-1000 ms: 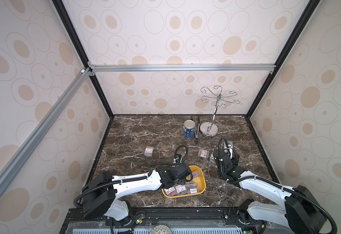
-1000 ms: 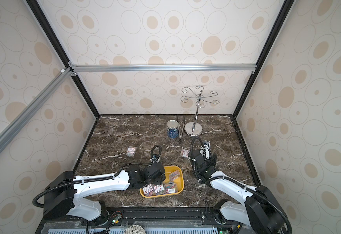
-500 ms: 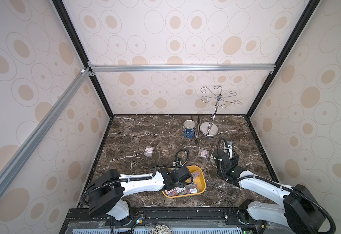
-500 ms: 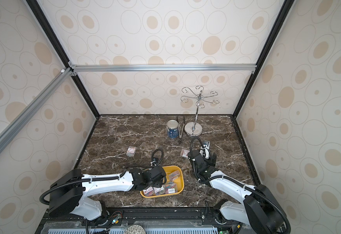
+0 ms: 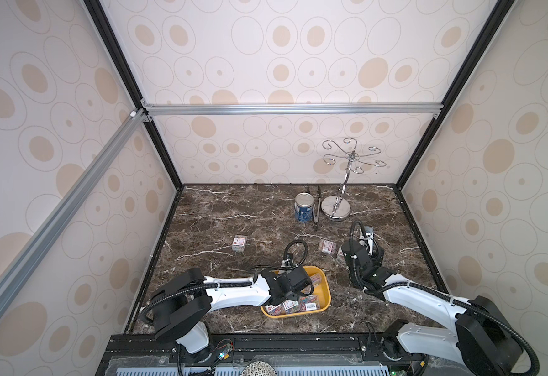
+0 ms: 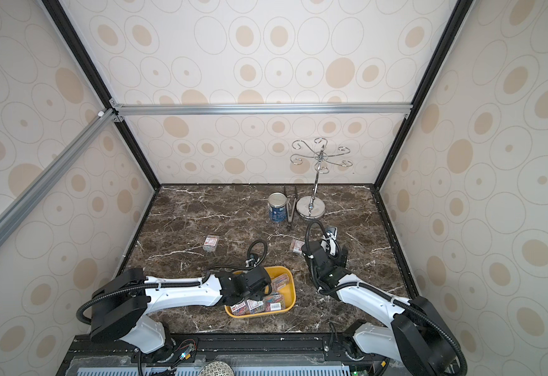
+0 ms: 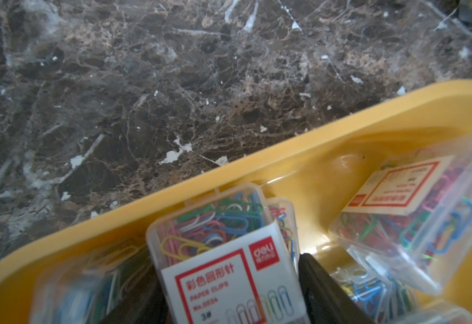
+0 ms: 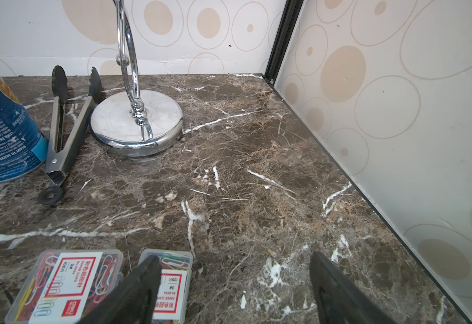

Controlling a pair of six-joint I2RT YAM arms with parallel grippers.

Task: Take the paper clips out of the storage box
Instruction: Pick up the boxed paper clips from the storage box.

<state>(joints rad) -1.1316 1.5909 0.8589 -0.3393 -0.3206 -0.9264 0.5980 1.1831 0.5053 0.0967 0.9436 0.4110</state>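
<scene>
- Three paper-clip cases already lie on the marble tabletop, outside the yellow storage tray. One sits well apart, beyond the tray's far left corner. Two more sit side by side beyond its far right corner.
- Several cases remain in the tray, loosely piled. At least five show in a top view, among them one against the near wall. The left arm hides part of the tray, so an exact count is not possible.
- The left gripper is down inside the tray. Its jaws are partly closed against the two sides of one labelled case, which fills the gap between them. Whether that case has left the tray floor cannot be told.
- The right gripper hangs low beyond the tray's far right corner, just beside the two set-down cases. Its jaws are spread wide with nothing between them.
- By the look of it, less than half the job is done, and most of the cases have yet to come out.
</scene>
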